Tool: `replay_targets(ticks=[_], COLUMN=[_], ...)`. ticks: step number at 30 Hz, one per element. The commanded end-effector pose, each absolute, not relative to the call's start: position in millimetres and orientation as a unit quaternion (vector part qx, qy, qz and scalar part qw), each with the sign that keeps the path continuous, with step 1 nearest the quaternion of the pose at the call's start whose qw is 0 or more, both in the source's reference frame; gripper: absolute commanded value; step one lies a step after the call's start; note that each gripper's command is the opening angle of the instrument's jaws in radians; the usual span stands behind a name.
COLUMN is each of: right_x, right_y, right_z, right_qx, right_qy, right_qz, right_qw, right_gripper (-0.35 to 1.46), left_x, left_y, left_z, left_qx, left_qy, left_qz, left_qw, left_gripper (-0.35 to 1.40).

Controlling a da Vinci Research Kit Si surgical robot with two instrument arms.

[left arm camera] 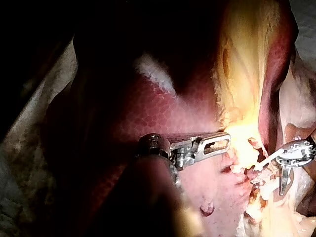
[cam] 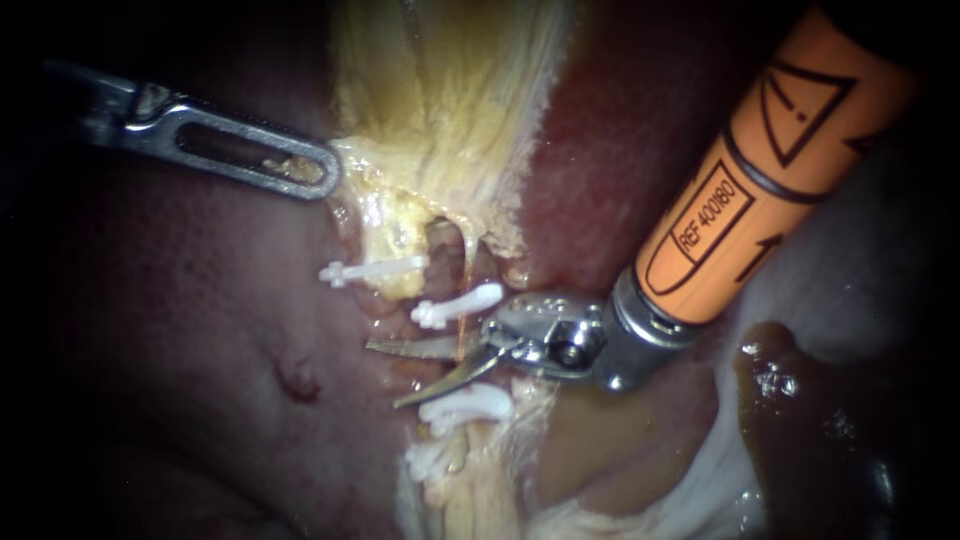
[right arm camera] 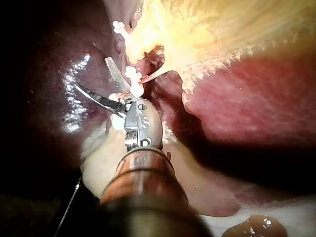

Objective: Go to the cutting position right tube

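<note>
My right instrument (cam: 385, 375) comes in on an orange shaft and ends in two curved blades, which stand open. They lie on either side of a thin yellowish tube (cam: 462, 335) that runs between an upper white clip (cam: 457, 305) and a lower white clip (cam: 465, 403). A third clip (cam: 370, 270) sits further left on another strand. In the right wrist view the open blades (right arm camera: 94, 74) point past a clip (right arm camera: 133, 76). My left instrument (cam: 325, 175), with a slotted jaw, is shut on the pale yellow edge of the gallbladder (cam: 450, 100) above the clips.
Dark red liver (cam: 150, 350) fills the left side, with a small pit (cam: 297, 380) in it. More liver (cam: 600, 150) lies behind the orange shaft. A dark brown pool of fluid (cam: 790, 400) sits at the lower right on pale tissue. Another clip (cam: 430, 460) lies lower down.
</note>
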State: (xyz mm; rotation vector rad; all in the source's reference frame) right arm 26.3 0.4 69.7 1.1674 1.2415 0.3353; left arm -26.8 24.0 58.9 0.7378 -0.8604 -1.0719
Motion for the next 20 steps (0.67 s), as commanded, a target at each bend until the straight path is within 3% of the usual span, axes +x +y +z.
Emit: replay_targets(ticks=[1, 20], right_x=[26.2, 26.2], right_y=[0.3, 0.2], right_z=[69.6, 69.5], right_qx=[0.515, 0.516], right_qy=[0.546, 0.546], right_qz=[0.146, 0.145], right_qw=[0.645, 0.645], right_gripper=[1.31, 1.31], left_x=[-26.8, -26.9], left_y=[24.0, 24.1], left_z=[58.9, 59.0], left_qx=[0.333, 0.332], left_qy=[-0.388, -0.388], left_qz=[-0.483, -0.483], left_qw=[0.711, 0.711], left_gripper=[-0.35, -0.35])
